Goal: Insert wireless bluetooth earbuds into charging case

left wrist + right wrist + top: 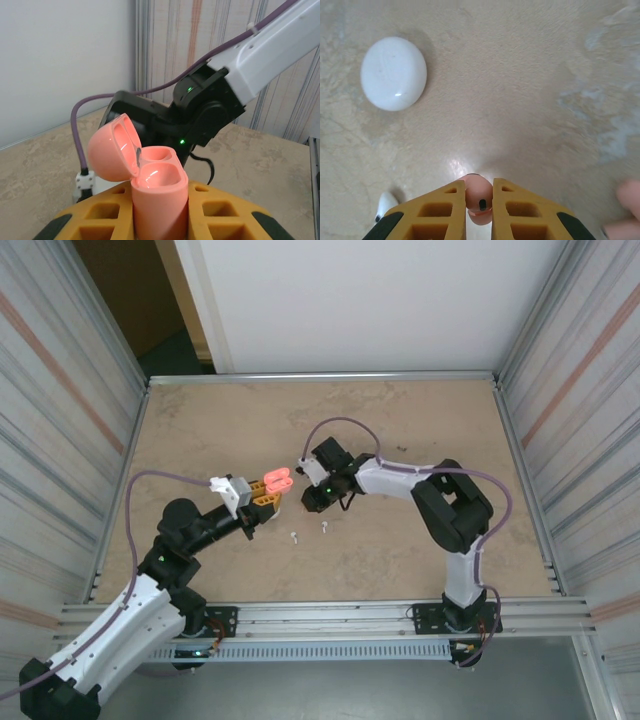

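While left jaws hold pink case (159,200) upright, downturned right jaws pinch pink earbud (479,194).

Pink charging case (160,187) upright in left claw (160,216), lid (112,150) tipped back; right arm (200,115) just behind

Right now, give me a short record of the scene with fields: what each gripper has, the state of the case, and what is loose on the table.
left gripper: shut on the pink-red plastic charging case, held upright
case lid: hinged open, both wells empty
right gripper: shut on a pink-red earbud, above the table
loose on the beige table: closed white oval case, one white stemmed earbud, another white earbud
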Motion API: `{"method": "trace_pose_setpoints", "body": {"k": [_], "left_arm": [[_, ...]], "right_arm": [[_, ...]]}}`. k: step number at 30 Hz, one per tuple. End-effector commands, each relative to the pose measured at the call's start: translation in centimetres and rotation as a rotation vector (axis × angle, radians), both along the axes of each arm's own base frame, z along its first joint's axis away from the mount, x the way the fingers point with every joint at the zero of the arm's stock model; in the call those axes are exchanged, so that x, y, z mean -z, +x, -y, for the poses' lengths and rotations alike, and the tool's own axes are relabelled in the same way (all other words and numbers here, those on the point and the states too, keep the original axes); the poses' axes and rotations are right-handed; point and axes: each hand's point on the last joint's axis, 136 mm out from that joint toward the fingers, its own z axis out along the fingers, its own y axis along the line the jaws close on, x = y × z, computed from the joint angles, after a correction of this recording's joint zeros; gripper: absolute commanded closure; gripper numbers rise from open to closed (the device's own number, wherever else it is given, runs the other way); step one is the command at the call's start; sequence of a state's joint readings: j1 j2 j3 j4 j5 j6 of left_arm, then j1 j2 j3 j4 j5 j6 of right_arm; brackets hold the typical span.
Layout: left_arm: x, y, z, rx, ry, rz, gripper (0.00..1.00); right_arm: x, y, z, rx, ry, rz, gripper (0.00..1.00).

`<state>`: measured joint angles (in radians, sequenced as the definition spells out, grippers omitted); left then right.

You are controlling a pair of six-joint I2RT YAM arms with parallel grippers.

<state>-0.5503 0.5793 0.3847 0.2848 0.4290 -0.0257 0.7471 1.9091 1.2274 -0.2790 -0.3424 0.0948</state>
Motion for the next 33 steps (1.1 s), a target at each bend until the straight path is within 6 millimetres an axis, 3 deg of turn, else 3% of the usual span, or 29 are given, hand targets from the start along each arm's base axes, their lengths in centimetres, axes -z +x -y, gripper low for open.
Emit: {"method": "trace_pose_setpoints", "body": {"k": [1, 9, 17, 20, 26, 33], "left_arm": [[-0.9, -0.1, 0.3, 0.014, -0.021, 0.03, 1.0], [0.8, 0.8, 1.0, 0.024, -0.02, -0.015, 1.0], [1.2, 1.2, 1.7, 0.051, -0.037, -0.033, 1.0], [0.9, 1.1, 2.0, 0.068, -0.055, -0.024, 1.0], [0.2, 1.0, 2.5, 0.104, -0.092, -0.01, 1.0], [-0.2, 0.8, 3.2, 0.15, -0.102, -0.002, 1.0]], "right_arm": [[-4.5, 0.6, 0.4, 0.01, 0.046, 0.139, 0.86], [-11.8, -0.8, 3.7, 0.05, 0.096, 0.355, 0.86], [-22.2, -3.7, 6.8, 0.093, 0.274, 0.652, 0.86], [-25.0, -4.9, 7.3, 0.092, 0.319, 0.739, 0.86], [-28.0, -6.9, 6.5, 0.046, 0.351, 0.861, 0.86], [-29.7, -7.9, 4.0, -0.046, 0.359, 0.916, 0.86]]}}
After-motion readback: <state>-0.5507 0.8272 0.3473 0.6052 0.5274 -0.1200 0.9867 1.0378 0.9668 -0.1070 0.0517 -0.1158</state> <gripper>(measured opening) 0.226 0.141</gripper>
